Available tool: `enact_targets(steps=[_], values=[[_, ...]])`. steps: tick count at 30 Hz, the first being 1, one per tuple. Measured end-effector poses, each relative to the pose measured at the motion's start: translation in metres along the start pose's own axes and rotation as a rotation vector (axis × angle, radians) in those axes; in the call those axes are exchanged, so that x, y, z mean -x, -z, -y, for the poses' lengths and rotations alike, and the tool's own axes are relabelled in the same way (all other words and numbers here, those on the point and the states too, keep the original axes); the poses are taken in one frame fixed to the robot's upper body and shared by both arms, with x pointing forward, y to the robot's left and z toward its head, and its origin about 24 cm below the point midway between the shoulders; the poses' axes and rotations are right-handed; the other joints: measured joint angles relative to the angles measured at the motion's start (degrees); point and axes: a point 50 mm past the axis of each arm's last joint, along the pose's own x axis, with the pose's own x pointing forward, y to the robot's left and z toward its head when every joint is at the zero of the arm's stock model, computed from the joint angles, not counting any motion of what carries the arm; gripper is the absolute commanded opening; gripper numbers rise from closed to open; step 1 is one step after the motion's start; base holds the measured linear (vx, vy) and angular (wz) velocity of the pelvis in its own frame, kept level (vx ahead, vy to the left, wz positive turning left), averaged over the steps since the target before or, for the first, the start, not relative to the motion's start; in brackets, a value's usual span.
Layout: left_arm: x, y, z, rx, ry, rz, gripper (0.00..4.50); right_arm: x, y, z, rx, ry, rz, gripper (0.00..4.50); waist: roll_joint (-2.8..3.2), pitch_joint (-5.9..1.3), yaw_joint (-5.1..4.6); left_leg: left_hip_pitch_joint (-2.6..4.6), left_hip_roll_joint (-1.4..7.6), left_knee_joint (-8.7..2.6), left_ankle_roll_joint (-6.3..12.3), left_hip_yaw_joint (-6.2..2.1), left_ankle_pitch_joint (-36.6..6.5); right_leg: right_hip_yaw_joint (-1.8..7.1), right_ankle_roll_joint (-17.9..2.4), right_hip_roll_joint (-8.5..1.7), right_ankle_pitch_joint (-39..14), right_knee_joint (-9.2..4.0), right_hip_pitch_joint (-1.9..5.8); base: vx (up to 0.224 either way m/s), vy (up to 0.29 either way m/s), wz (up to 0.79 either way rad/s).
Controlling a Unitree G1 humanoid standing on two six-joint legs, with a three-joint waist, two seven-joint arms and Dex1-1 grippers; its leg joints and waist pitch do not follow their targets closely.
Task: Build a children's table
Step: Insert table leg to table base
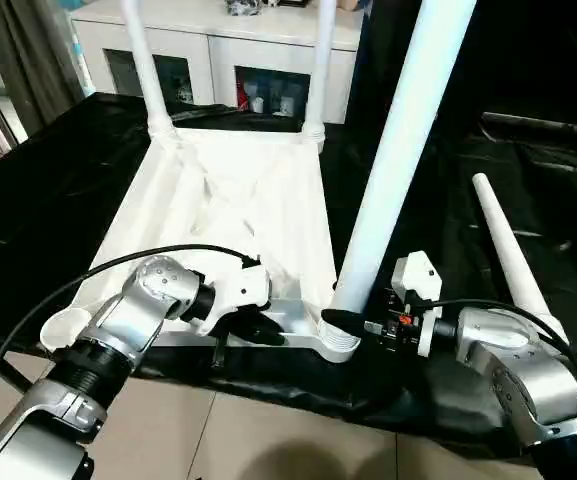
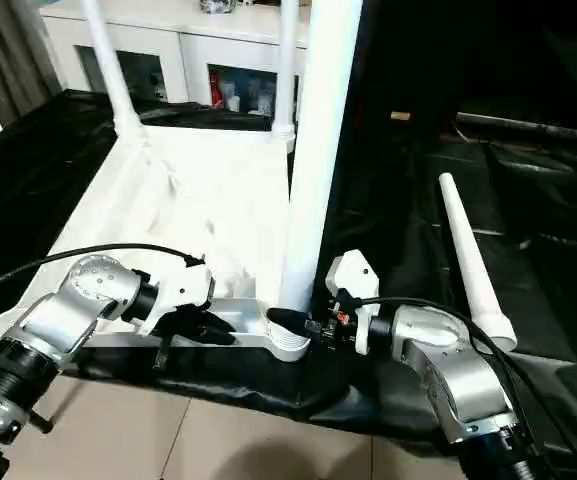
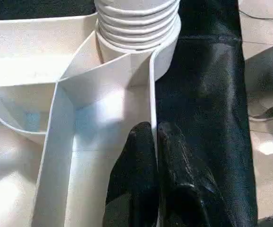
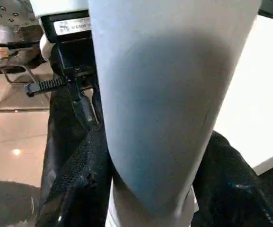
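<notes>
The children's table top (image 1: 218,210) lies upside down on black cloth, ribs facing up. Two legs (image 1: 143,60) (image 1: 320,60) stand in its far corner sockets. A third leg (image 1: 393,150) stands upright in the near right socket (image 1: 340,345), its threaded base (image 3: 136,23) seated there. My right gripper (image 1: 343,322) is shut on this leg just above the socket, one finger (image 4: 74,189) on each side. My left gripper (image 1: 263,330) is shut on the top's near rim (image 3: 151,94), which its fingers (image 3: 136,170) pinch. A fourth leg (image 1: 513,260) lies loose on the cloth at the right.
The near left corner socket (image 1: 63,328) is open. A white glass-door cabinet (image 1: 228,50) stands behind the table top. The black cloth (image 1: 28,200) covers the work surface, whose near edge drops to a tiled floor (image 1: 248,440).
</notes>
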Motion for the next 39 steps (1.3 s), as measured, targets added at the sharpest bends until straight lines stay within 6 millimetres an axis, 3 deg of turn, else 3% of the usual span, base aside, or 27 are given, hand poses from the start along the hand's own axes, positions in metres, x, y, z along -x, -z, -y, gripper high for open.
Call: enact_targets(steps=[7, 11, 14, 16, 20, 24, 27, 29, 31, 32, 33, 34, 36, 37, 38, 39], values=[[0.000, 0.001, -0.003, 0.004, -0.018, -0.006, 0.00, -0.002, 0.004, 0.000, 0.012, 0.028, 0.028, 1.89, 0.01, 0.00, -0.37, 0.04, -0.01, 0.02, 0.00, -0.04, 0.00, -0.08, 0.00, -0.03, 0.00, -0.10, 0.06, 0.000, 0.000, 0.00], [0.001, 0.002, -0.006, 0.010, -0.044, -0.017, 0.00, -0.009, 0.003, 0.005, 0.003, 0.095, 0.051, 1.89, 0.02, 0.02, -1.24, 0.03, 0.00, 0.04, 0.00, -0.16, 0.00, -0.31, 0.01, -0.07, -0.01, -0.29, 0.10, 0.000, 0.000, 0.00], [0.002, 0.002, -0.009, 0.012, -0.073, -0.023, 0.00, -0.015, 0.002, 0.010, 0.002, 0.142, 0.055, 1.89, 0.39, 0.25, -1.66, -0.07, 0.07, -0.01, 0.00, -0.89, 0.00, -1.35, 0.01, -0.13, -0.01, -1.33, 0.50, 0.000, 0.000, 0.00], [0.002, 0.003, -0.011, 0.021, -0.102, -0.028, 0.00, -0.021, 0.002, 0.013, -0.008, 0.185, 0.059, 1.88, 0.72, 0.45, -2.83, 0.02, 0.11, -0.01, 0.00, -1.53, 0.00, -2.21, 0.01, -0.14, -0.01, -2.16, 1.01, 0.000, 0.000, 0.00], [0.000, 0.002, -0.015, 0.054, -0.145, -0.023, 0.00, -0.028, 0.000, 0.020, -0.015, 0.254, 0.061, 1.88, 1.25, 0.79, -4.47, 0.04, 0.13, -0.06, 0.02, -1.82, -0.01, -4.37, 0.01, -1.24, -0.01, -3.18, 1.61, 0.000, 0.000, 0.00], [-0.007, -0.003, -0.025, 0.087, -0.233, -0.027, 0.00, -0.038, -0.005, 0.030, -0.011, 0.372, 0.052, 1.88, 1.65, 1.10, -6.10, 0.02, 0.20, -0.06, 0.03, -2.13, -0.03, -6.18, 0.02, -2.01, -0.01, -3.68, 2.07, 0.000, 0.000, 0.00], [-0.016, -0.007, -0.033, 0.133, -0.327, -0.017, 0.00, -0.047, -0.008, 0.040, -0.036, 0.491, 0.052, 1.88, 1.71, 1.32, -6.33, -0.08, 0.11, -0.07, 0.02, -2.45, -0.03, -6.06, 0.02, -1.99, -0.01, -3.21, 2.08, 0.000, 0.000, 0.00], [-0.021, -0.011, -0.036, 0.157, -0.375, -0.017, 0.00, -0.053, -0.011, 0.046, -0.052, 0.559, 0.050, 1.88, 1.69, 1.35, -6.56, 0.28, 0.01, -0.05, -0.04, -2.42, -0.06, -6.09, 0.02, -2.02, -0.02, -2.94, 1.85, 0.000, 0.000, 0.00], [-0.024, -0.016, -0.040, 0.175, -0.418, -0.013, 0.00, -0.058, -0.015, 0.052, -0.059, 0.610, 0.049, 1.88, 2.06, 1.55, -7.21, -0.06, 0.12, 0.04, -0.29, -2.70, -0.22, -7.75, 0.03, -2.32, -0.02, -3.40, 1.88, 0.000, 0.000, 0.00], [-0.025, -0.017, -0.041, 0.191, -0.442, -0.012, 0.00, -0.062, -0.016, 0.054, -0.065, 0.632, 0.046, 1.88, 2.16, 1.57, -7.45, -0.31, 0.37, -0.02, -0.40, -3.16, -0.28, -8.16, 0.03, -2.31, -0.01, -3.53, 1.95, 0.000, 0.000, 0.00], [-0.026, -0.019, -0.043, 0.200, -0.461, -0.014, 0.00, -0.064, -0.017, 0.057, -0.066, 0.654, 0.038, 1.88, 2.22, 1.60, -7.51, -0.66, 0.63, 0.00, -0.44, -3.56, -0.30, -8.27, 0.03, -2.22, -0.02, -3.29, 1.94, 0.000, 0.000, 0.00], [-0.028, -0.020, -0.044, 0.208, -0.472, -0.015, 0.00, -0.065, -0.018, 0.058, -0.068, 0.671, 0.037, 1.88, 2.06, 1.71, -7.31, -0.52, 0.62, 0.03, -0.47, -3.46, -0.29, -7.14, 0.19, -1.91, -0.35, -1.93, 1.67, 0.000, 0.000, 0.00], [-0.033, -0.022, -0.045, 0.250, -0.516, -0.023, 0.00, -0.072, -0.020, 0.062, -0.086, 0.717, 0.039, 1.88, 0.32, 1.65, -7.14, 1.14, -0.46, 0.09, -0.93, -2.26, -0.61, -4.47, -0.26, -1.96, -0.23, 0.00, 0.71, 0.059, -0.057, 0.18], [-0.034, -0.025, -0.046, 0.261, -0.540, -0.027, 0.00, -0.075, -0.021, 0.065, -0.092, 0.739, 0.033, 1.88, 0.26, 1.64, -6.70, 1.16, -0.72, 0.42, -0.81, -2.03, -0.97, -4.65, -0.30, -2.02, -0.25, 0.07, 0.40, 0.055, -0.061, 0.08], [-0.034, -0.028, -0.047, 0.259, -0.561, -0.031, 0.00, -0.077, -0.023, 0.067, -0.091, 0.753, 0.031, 1.88, 0.42, 1.55, -6.19, 0.70, -0.73, 0.43, -0.29, -2.13, -1.29, -5.07, -0.32, -2.06, -0.26, -0.05, 0.49, 0.080, -0.023, -0.27], [-0.034, -0.031, -0.048, 0.275, -0.575, -0.026, 0.00, -0.080, -0.026, 0.068, -0.094, 0.769, 0.041, 1.88, 0.64, 1.47, -5.87, -0.20, -0.66, 0.50, -0.31, -3.02, -1.27, -6.10, -0.31, -2.09, -0.26, -0.56, 0.21, 0.080, -0.023, -0.27]])
